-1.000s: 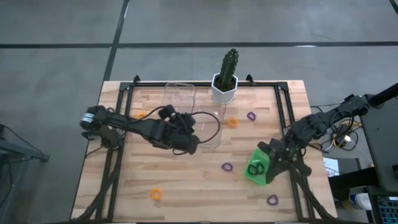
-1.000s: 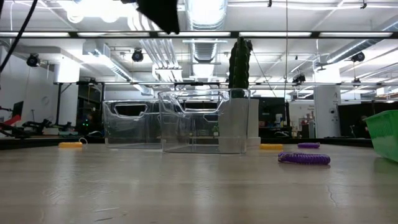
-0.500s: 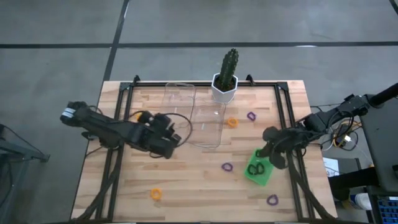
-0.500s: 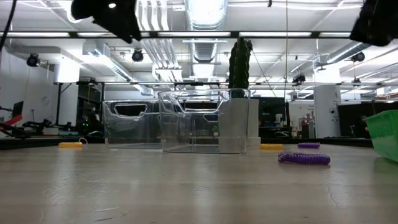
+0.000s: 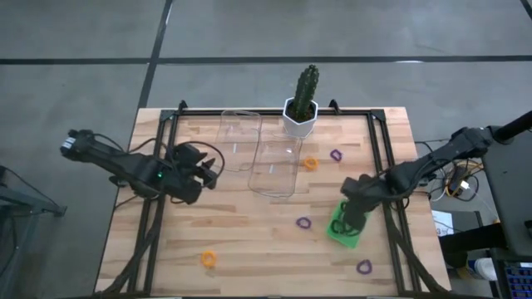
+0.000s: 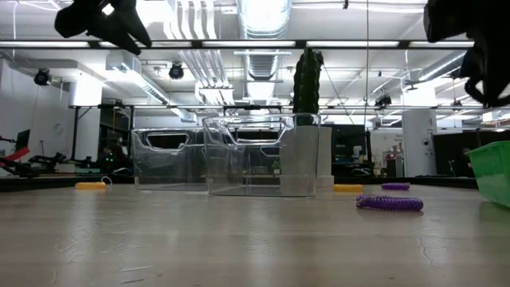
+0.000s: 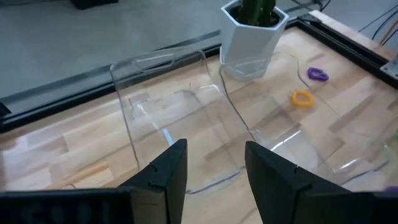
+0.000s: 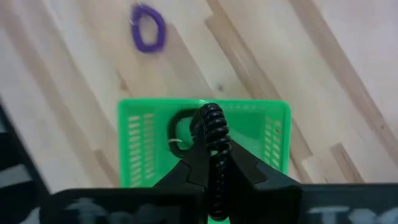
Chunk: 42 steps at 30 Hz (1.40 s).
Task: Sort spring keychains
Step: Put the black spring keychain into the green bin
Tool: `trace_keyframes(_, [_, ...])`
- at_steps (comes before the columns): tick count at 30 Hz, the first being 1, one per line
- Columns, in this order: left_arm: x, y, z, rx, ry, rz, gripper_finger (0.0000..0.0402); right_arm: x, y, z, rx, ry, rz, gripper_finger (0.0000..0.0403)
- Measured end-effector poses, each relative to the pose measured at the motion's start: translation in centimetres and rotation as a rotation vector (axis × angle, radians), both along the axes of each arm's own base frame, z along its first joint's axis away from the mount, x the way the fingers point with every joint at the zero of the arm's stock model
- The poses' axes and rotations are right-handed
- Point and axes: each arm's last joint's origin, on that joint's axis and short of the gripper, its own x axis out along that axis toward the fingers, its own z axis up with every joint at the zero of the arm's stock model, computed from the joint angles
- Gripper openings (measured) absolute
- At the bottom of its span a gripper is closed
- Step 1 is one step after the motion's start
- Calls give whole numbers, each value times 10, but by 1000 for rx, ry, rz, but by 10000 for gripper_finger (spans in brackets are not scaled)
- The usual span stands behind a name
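My right gripper (image 5: pixel 352 213) (image 8: pixel 210 160) hangs over the green square tray (image 5: pixel 347 230) (image 8: pixel 137 144) at the table's right side and is shut on a black spring keychain (image 8: pixel 210 127). Another black loop (image 8: pixel 178 122) lies in that tray. Loose keychains rest flat on the wood: orange (image 5: pixel 310 164) (image 7: pixel 303 98), purple (image 5: pixel 336 154) (image 7: pixel 318 74), purple (image 5: pixel 304 223) (image 8: pixel 149 28), orange (image 5: pixel 208 258), purple (image 5: pixel 363 267). My left gripper (image 5: pixel 204 171) (image 7: pixel 214 168) is open and empty, left of the clear trays. My right gripper pinches the black spring keychain between its two fingers, with the coiled loop (image 8: pixel 211 138) standing out past the fingertips. The fingers point down from above. The keychain is lifted clear, over the green tray's inside.
Two clear plastic trays (image 5: pixel 239 138) (image 5: pixel 278 167) stand side by side at the far middle, with a potted cactus (image 5: pixel 301 108) behind them. A black frame (image 5: pixel 378 158) runs along the table's edges. Bare wood lies toward the near edge.
My left arm has drawn back from over the clear tray toward the table's left edge. My right gripper has shifted over the green tray and come lower, as the low view shows.
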Motion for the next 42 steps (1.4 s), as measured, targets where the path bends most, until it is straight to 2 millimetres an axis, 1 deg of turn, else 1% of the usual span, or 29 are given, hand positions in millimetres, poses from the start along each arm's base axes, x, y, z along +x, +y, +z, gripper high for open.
trace_keyframes(6, [-9, 3, -6, 11, 8, -8, 153, 11, 6, -15, -35, 84, 3, 35])
trace_keyframes(13, [-12, 5, -18, 32, 51, -17, 153, 16, 8, -23, -54, 123, 2, 47])
trace_keyframes(18, [-13, 5, -26, 38, 74, -14, 153, 17, 9, -25, -50, 135, -12, 49])
trace_keyframes(21, [-13, 5, -29, 40, 82, -13, 153, 16, 10, -25, -12, 150, -34, 49])
trace_keyframes(25, [-13, 5, -29, 40, 82, -13, 153, 14, 13, -23, 29, 162, -48, 50])
trace_keyframes(42, [-13, 5, -29, 55, 102, -26, 153, 10, 27, -24, 62, 152, -64, 50])
